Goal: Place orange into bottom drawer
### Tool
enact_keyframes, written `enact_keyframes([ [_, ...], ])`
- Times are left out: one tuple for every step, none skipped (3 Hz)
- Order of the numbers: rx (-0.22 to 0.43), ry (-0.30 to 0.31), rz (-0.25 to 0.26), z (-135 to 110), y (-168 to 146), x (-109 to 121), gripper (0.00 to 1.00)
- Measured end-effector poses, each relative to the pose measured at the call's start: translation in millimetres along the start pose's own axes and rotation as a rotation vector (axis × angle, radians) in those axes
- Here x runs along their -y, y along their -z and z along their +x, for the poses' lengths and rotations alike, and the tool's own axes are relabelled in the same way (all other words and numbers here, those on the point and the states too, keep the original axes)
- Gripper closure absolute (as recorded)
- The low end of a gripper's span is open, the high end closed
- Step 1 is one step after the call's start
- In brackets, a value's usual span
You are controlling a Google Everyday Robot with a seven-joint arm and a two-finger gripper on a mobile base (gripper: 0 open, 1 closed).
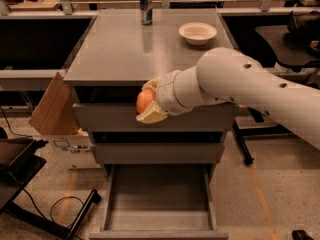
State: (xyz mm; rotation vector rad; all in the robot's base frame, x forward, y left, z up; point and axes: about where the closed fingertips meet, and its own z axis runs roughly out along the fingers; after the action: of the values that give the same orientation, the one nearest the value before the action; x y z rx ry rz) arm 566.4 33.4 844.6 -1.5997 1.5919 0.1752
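As we scan from the left, we first meet a cardboard box [50, 106] leaning against the left side of the desk [115, 49], below its front left corner. On the desk top a drink can [145, 6] stands upright close to the far edge, a little left of the middle. Moving on, we find the orange [144, 99] off the desk top altogether. It hangs in the air just in front of the front edge, slightly left of centre, level with the face of the top drawer. The gripper [150, 103] has it, with one pale finger [150, 117] under the fruit and the other over it, both pressed against the skin, so we read the grip as closed on the orange. Directly beneath, well below the fruit, the bottom drawer [159, 196] is pulled out towards us, its flat grey floor and thin side walls showing. Farther right, a white bowl [197, 32] sits on the desk top near the far right corner, well apart from the can. The white arm [250, 81] reaches in from the right, crossing in front of the desk's front right corner to the gripper
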Motion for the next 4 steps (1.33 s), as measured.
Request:
enact_keyframes([
  [0.000,0.000,0.000,0,0,0,1.00],
  [0.010,-0.051,-0.005,17,-18,-15,1.00],
  [-0.006,-0.161,0.000,60,-48,-46,1.00],
  [-0.036,-0.254,0.020,104,-84,-81,1.00],
])
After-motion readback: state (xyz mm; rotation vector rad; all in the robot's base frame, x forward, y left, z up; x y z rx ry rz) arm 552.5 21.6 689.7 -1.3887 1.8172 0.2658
